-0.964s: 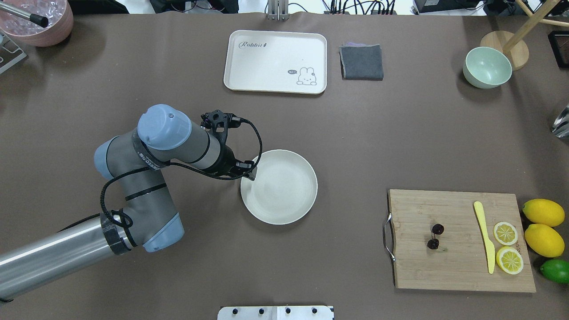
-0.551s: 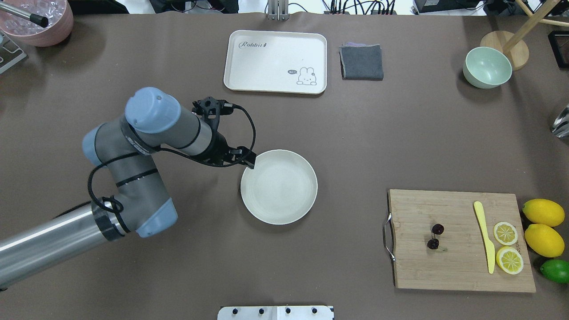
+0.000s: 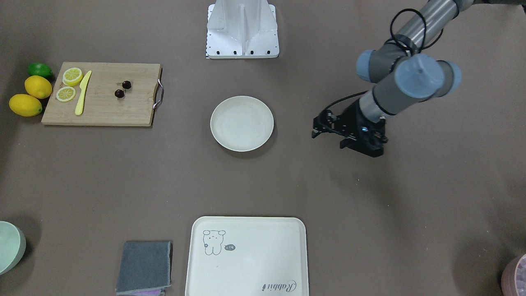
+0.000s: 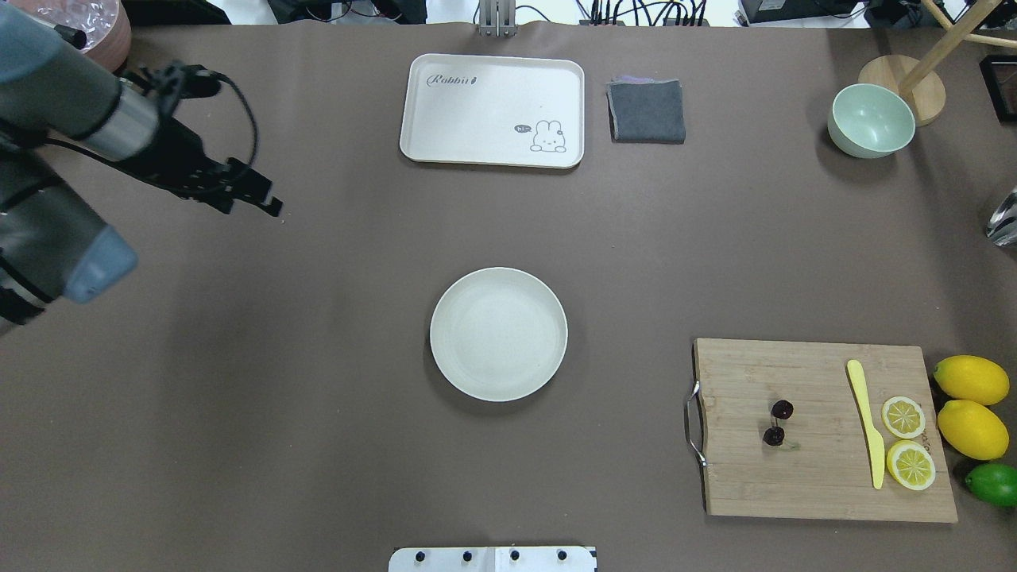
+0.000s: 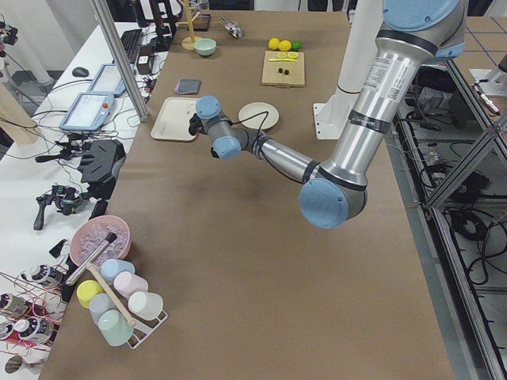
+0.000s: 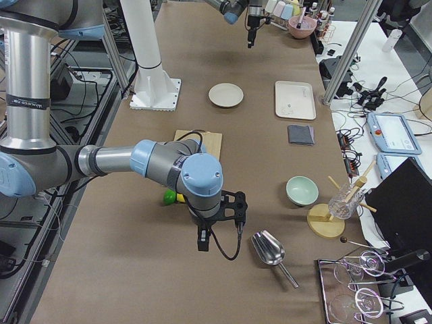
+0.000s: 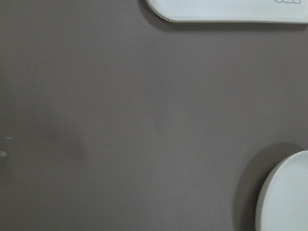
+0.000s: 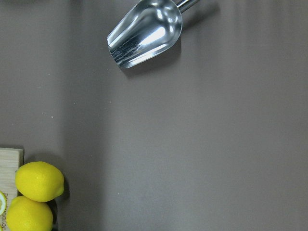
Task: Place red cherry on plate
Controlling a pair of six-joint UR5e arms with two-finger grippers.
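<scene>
The red cherry (image 4: 783, 409) (image 3: 126, 84), a dark glossy pair, lies on the wooden cutting board (image 4: 818, 469) at the table's right front. The round cream plate (image 4: 498, 334) (image 3: 241, 123) sits bare at the table's middle. My left gripper (image 4: 254, 202) (image 3: 314, 128) hovers well left of and beyond the plate, open and holding nothing. My right gripper (image 6: 202, 243) shows only in the exterior right view, past the board's right end near the lemons; I cannot tell if it is open or shut.
A yellow knife (image 4: 866, 421), lemon halves (image 4: 903, 417), whole lemons (image 4: 971, 380) and a lime (image 4: 993, 483) sit at the board's right. At the back are a rabbit tray (image 4: 493, 95), a grey cloth (image 4: 646, 111) and a green bowl (image 4: 870, 119). A metal scoop (image 8: 144, 31) lies far right.
The left arm has drawn back from the plate's left rim, swinging far to the left and toward the back of the table. Plate and cherries have not moved.
</scene>
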